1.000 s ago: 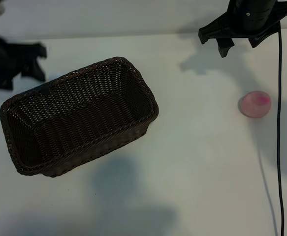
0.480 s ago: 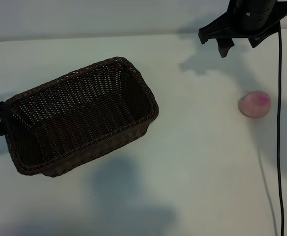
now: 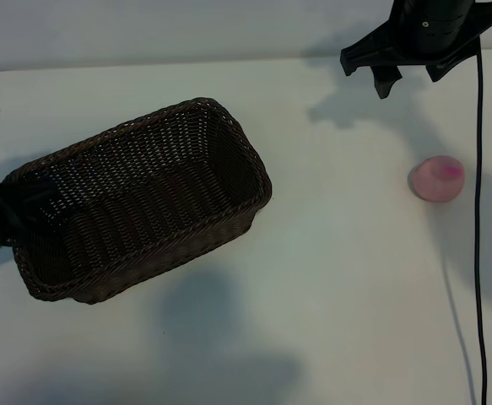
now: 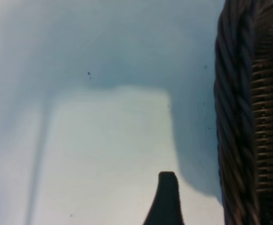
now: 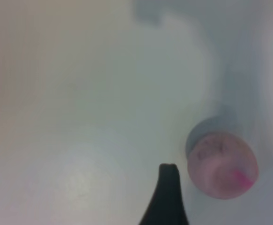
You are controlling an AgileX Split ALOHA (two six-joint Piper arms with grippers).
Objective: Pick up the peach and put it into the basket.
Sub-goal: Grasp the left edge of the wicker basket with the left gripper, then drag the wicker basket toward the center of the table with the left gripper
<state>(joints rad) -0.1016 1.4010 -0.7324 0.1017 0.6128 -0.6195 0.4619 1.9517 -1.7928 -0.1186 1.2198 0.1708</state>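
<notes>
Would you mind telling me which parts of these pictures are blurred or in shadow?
Exterior view: the left gripper at the basket is smeared by motion; soft shadows lie on the table below the basket and beside the peach. Right wrist view: the peach is out of focus. Left wrist view: the basket's rim is soft, with shadow beside it.
</notes>
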